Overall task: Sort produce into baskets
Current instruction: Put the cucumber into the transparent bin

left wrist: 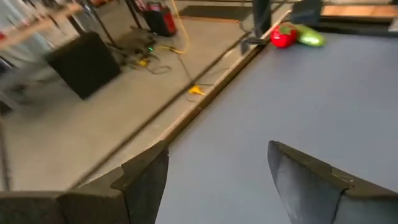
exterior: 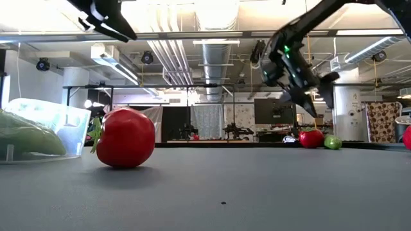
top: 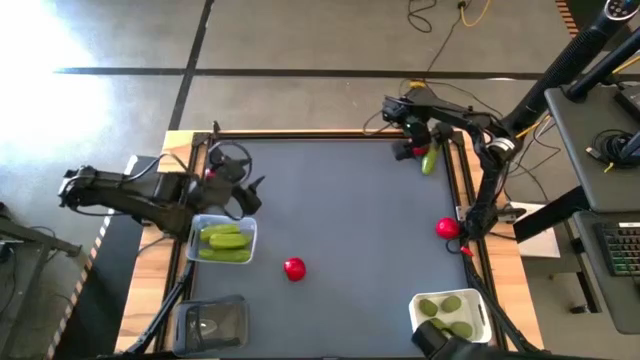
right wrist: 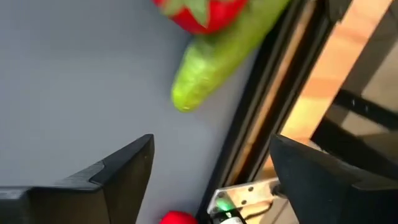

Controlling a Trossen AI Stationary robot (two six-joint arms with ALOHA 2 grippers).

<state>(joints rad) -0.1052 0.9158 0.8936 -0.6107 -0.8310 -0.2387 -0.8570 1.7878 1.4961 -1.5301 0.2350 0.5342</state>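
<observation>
My left gripper (top: 248, 193) is open and empty, raised just beyond the far edge of the clear basket (top: 250, 226), which holds light-green cucumbers (top: 224, 241). My right gripper (top: 413, 133) is open and empty, raised in the air at the far right corner. It is close to a tomato (right wrist: 202, 12) and a cucumber (right wrist: 214, 59) that lie touching each other beside the table's right rail. One tomato (top: 294, 268) lies mid-table and another (top: 447, 228) lies at the right edge. The white basket (top: 480, 300) holds limes (top: 441, 306). The dark-tinted basket (top: 210, 322) sits near left.
A raised wooden rail (top: 468, 190) runs along the table's right side and another along the far edge (top: 300, 137). Cables lie on the floor beyond the far edge. Open dark tabletop (top: 350, 210) lies between the arms.
</observation>
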